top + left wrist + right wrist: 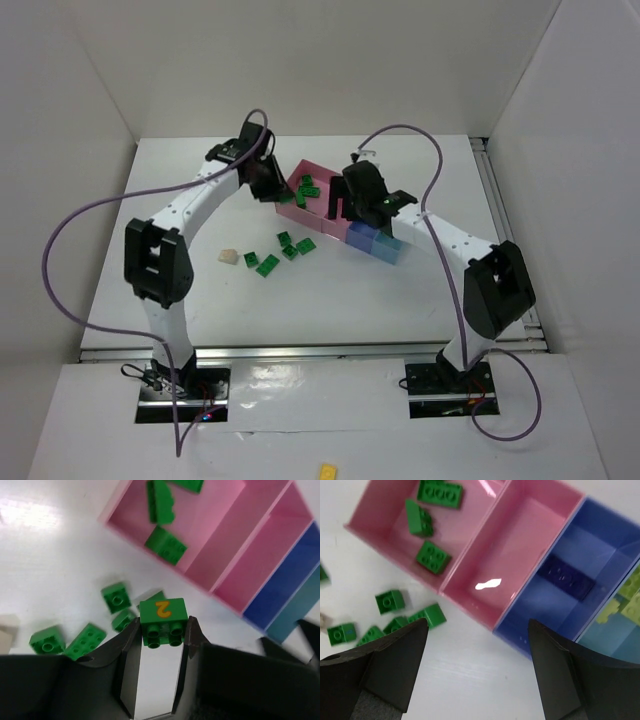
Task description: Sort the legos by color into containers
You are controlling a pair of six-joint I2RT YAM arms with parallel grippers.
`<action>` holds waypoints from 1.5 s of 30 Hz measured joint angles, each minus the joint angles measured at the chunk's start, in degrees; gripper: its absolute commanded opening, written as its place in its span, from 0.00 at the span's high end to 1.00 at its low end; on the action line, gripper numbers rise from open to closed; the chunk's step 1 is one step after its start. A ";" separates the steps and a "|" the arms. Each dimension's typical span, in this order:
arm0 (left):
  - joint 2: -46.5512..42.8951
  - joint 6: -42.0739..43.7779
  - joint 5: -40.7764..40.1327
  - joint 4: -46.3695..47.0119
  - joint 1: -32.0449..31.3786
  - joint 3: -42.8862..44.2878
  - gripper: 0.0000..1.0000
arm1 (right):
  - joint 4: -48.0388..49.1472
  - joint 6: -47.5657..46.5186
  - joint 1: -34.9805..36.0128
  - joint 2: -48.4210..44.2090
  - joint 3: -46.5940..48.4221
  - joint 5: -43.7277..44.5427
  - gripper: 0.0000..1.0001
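The left end effector is closed to brick width on a green lego printed with an orange 2. Its fingers press the brick's two sides, and the brick's printed side faces the wrist camera. In the top view this end effector sits at 9 o'clock of the large pink box, just beside its wall.

The right end effector has its fingers spread wide and grips nothing. In its wrist view it hangs over the worktop at 6 o'clock of the small pink box.

The containers run in a joined row from 10 o'clock to 4 o'clock in the top view. The large pink box holds three green legos. Next to the small pink box, the first blue box holds a dark blue-purple lego, and the second blue box holds pale yellow-green legos.

Several loose green legos lie on the worktop at 7 o'clock of the large pink box, with a cream lego at their 9 o'clock. A lone yellow brick lies well apart at 6 o'clock.
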 measured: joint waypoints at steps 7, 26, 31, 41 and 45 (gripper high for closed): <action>20.65 1.53 3.13 -2.14 0.00 27.54 0.31 | -1.95 0.04 8.11 -5.46 -5.95 -0.15 0.14; -5.66 5.57 -6.86 -7.80 2.86 5.46 0.15 | 1.11 -4.15 22.40 14.40 1.99 -9.94 0.14; -12.94 5.84 -8.68 -8.07 9.20 -2.71 0.15 | 1.49 -4.55 25.44 21.86 9.79 -10.84 0.14; -14.62 7.43 -8.98 -8.72 13.99 -10.36 0.15 | -0.96 -1.14 26.38 32.59 21.07 -7.26 0.14; -15.41 7.56 -8.83 -8.66 14.51 -11.28 0.15 | -3.30 0.24 26.38 36.09 26.58 -2.97 0.17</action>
